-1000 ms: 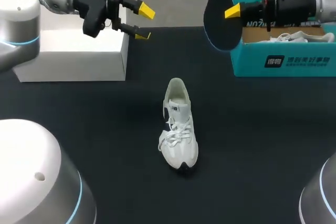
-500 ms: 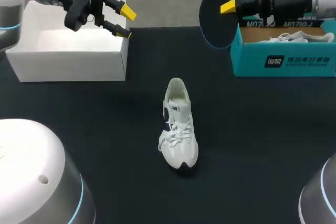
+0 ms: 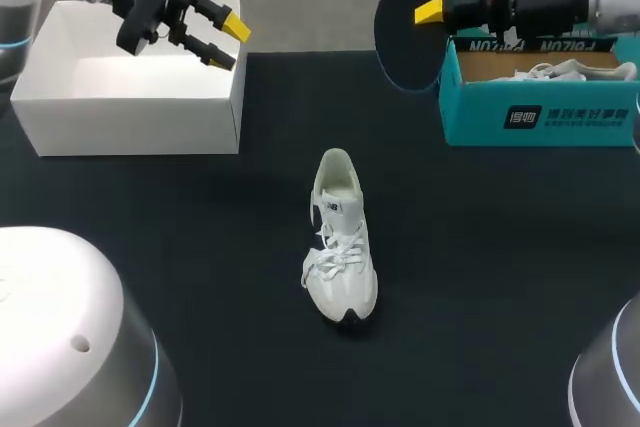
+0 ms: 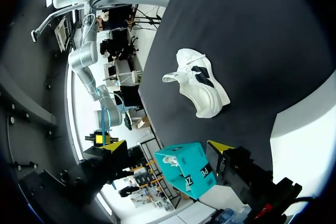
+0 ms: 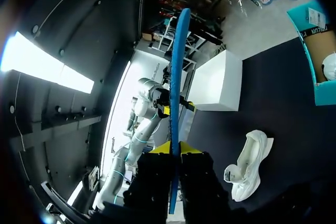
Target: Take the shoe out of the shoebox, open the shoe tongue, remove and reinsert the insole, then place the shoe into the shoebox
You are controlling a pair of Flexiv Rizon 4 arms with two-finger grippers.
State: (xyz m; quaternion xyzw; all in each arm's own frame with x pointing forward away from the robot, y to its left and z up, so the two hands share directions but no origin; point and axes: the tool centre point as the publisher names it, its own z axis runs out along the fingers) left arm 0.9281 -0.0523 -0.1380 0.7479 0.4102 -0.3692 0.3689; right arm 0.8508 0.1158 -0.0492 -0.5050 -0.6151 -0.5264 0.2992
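**Insole held up in the right gripper (image 3: 425, 11), shoe out on the table.**
The white shoe (image 3: 340, 242) stands on its sole, well below both grippers. The right arm reaches in level and its fingers clamp the dark insole (image 3: 405, 37) upright, just beside the teal shoebox (image 3: 540, 112). The left gripper (image 3: 229, 42) tilts downward over the white box (image 3: 130, 97), fingers spread and empty.

The light comes evenly from above, bright and soft. The matte black table (image 3: 480, 277) soaks it up, dull all over, and the white lace-up sneaker (image 3: 340, 247) stands out brilliantly against it. The plain white rectangular box (image 3: 130, 77) glares almost blank on top, its front wall greyer. The flat black insole (image 3: 400, 37) shows as a dark shape with a white logo and a blue edge.
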